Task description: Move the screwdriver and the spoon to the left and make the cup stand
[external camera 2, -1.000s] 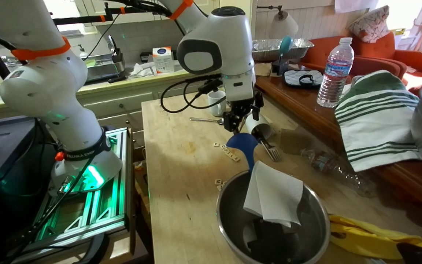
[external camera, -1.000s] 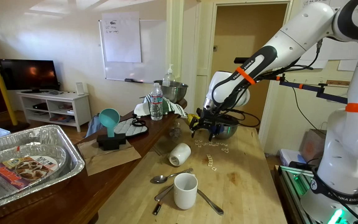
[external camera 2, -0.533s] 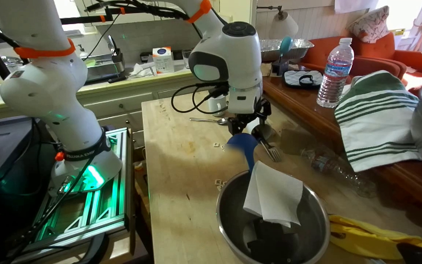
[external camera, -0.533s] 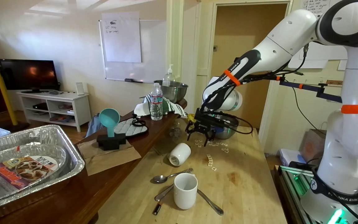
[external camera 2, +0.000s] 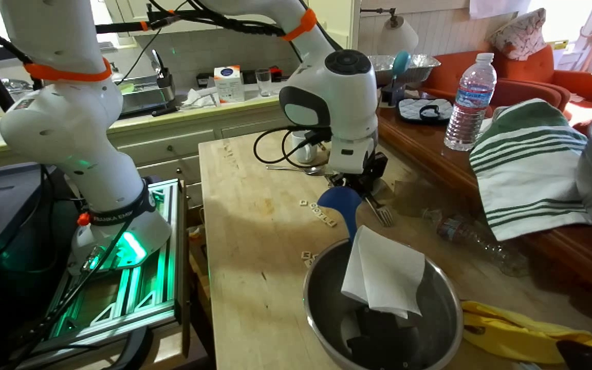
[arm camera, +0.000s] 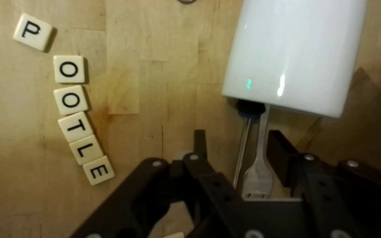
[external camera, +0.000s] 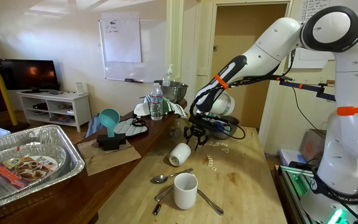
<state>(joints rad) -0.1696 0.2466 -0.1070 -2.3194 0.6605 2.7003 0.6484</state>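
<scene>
Where the cup (arm camera: 293,56) is laid: on its side, mouth turned to the gripper (arm camera: 239,144), top right in wrist view.
Gripper: about half open, closing, nothing gripped.
Screwdriver (arm camera: 244,142): handle end mostly covered by cup; shaft seen in the gripper's gap, long axis approx crosswise to the squeeze, so prob well placed to be pinched.
Fork (arm camera: 259,165): laid right alongside shaft, cld be caught too tbh.

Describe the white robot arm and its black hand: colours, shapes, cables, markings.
The rounded, plastic-looking white arm wears flat bright-orange bands, a black oval ring and looping black cables. A curved black base collar reads FRANKA EMIKA, above a green light strip. The matte-black, hinged, two-fingered hand has round grey screw heads.
</scene>
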